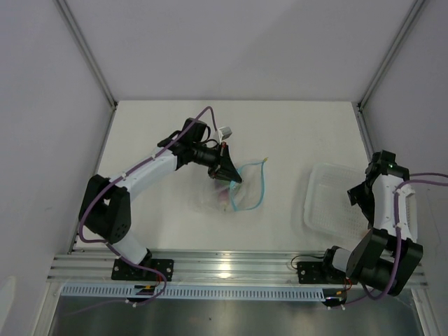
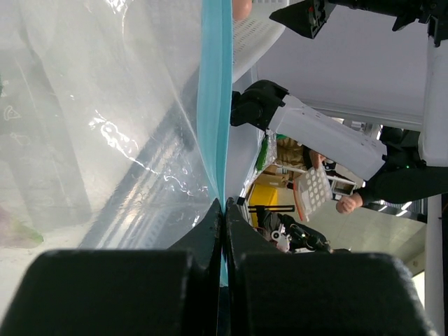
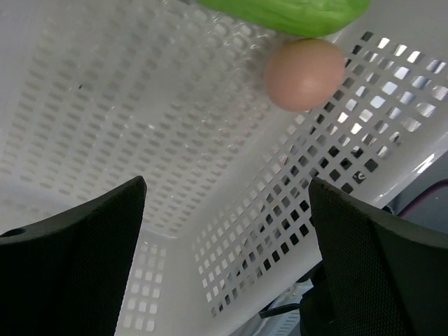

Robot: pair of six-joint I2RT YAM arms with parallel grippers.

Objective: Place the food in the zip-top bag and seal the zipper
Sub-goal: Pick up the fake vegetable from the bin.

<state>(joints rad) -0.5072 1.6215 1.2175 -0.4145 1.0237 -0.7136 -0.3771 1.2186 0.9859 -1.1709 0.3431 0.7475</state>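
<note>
Left end effector (image 2: pixel 224 204): clenched on zipper (image 2: pixel 213 91), bag (image 2: pixel 105 140) held for loading.
Right end effector (image 3: pixel 225 189): released above basket (image 3: pixel 105 105); next likely grasps pinkish food (image 3: pixel 304 73).

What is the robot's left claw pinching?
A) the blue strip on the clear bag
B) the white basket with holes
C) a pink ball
A: in the left wrist view, the left claw is shut tight on the blue strip that runs along the edge of the clear bag.
</note>
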